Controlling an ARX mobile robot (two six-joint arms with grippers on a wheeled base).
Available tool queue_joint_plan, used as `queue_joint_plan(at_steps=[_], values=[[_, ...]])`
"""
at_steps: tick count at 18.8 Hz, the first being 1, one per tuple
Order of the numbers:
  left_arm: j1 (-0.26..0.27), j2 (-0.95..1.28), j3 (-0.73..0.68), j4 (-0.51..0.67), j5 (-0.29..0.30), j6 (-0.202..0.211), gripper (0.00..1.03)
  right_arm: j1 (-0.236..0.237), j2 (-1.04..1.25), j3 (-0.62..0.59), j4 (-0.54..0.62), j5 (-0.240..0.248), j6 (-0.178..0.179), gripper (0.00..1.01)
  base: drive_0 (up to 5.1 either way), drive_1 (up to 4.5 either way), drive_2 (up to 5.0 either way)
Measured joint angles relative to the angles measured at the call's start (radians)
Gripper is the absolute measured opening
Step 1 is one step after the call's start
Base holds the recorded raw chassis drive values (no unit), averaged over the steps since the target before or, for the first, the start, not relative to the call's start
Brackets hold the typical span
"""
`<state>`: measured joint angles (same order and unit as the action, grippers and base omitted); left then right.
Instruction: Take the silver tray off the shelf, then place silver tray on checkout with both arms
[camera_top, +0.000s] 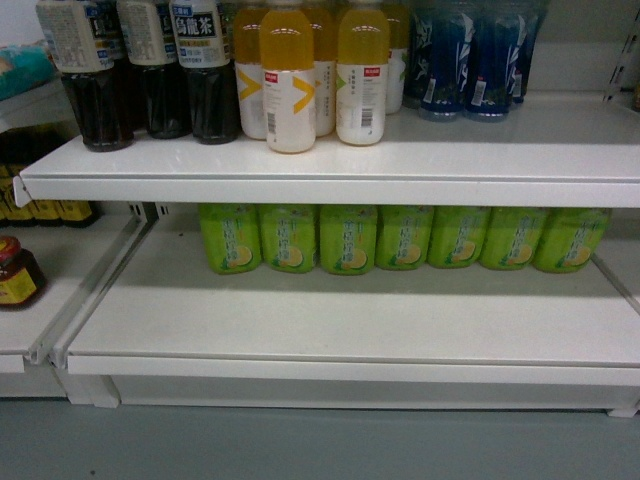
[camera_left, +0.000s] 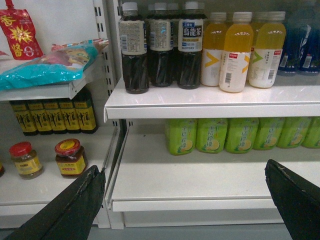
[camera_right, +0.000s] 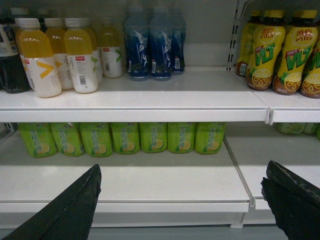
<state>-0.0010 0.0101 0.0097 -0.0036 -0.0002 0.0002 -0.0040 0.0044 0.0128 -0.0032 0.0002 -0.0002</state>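
Two white boards of the shelf (camera_top: 330, 165) are seen from the head camera, each ended by a flat front lip; the lower board (camera_top: 350, 320) runs wide and bare across its front half, with open room between its lip and the row of green bottles (camera_top: 400, 238) set back against the wall. On the upper board, the right portion ahead of the blue bottles (camera_top: 470, 60) is left bare as far as the lip, while dark tea bottles (camera_top: 150, 65) and orange-yellow bottles (camera_top: 300, 75) are stood close to the front edge on the left. A grey floor strip (camera_top: 300, 445) is seen under the lowest lip. A neighbouring bay on the left is separated by a narrow gap, and a red-lidded jar (camera_top: 15, 272) is kept there. The silver tray cannot be found in any of the three views. The left gripper (camera_left: 185, 200) is shown with its fingers (camera_left: 75, 205) spread wide, nothing between them, short of the lower lip. The right gripper (camera_right: 185, 200) is likewise spread wide and unloaded before the lower board.
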Motion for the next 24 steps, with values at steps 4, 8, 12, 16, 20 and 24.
queue_joint_plan(at_steps=[4,8,12,16,20,24], values=[[0.0,0.0,0.0,0.0,0.0,0.0,0.98,0.0,0.0,0.0,0.0,0.0,0.0,0.98,0.0,0.0,0.0],[0.0,0.0,0.0,0.0,0.0,0.0,0.98,0.0,0.0,0.0,0.0,0.0,0.0,0.98,0.0,0.0,0.0],[0.0,0.0,0.0,0.0,0.0,0.0,0.98,0.0,0.0,0.0,0.0,0.0,0.0,0.98,0.0,0.0,0.0],[0.0,0.0,0.0,0.0,0.0,0.0,0.98,0.0,0.0,0.0,0.0,0.0,0.0,0.98,0.0,0.0,0.0],[0.0,0.0,0.0,0.0,0.0,0.0,0.98,0.0,0.0,0.0,0.0,0.0,0.0,0.98,0.0,0.0,0.0],[0.0,0.0,0.0,0.0,0.0,0.0,0.98,0.0,0.0,0.0,0.0,0.0,0.0,0.98,0.0,0.0,0.0]])
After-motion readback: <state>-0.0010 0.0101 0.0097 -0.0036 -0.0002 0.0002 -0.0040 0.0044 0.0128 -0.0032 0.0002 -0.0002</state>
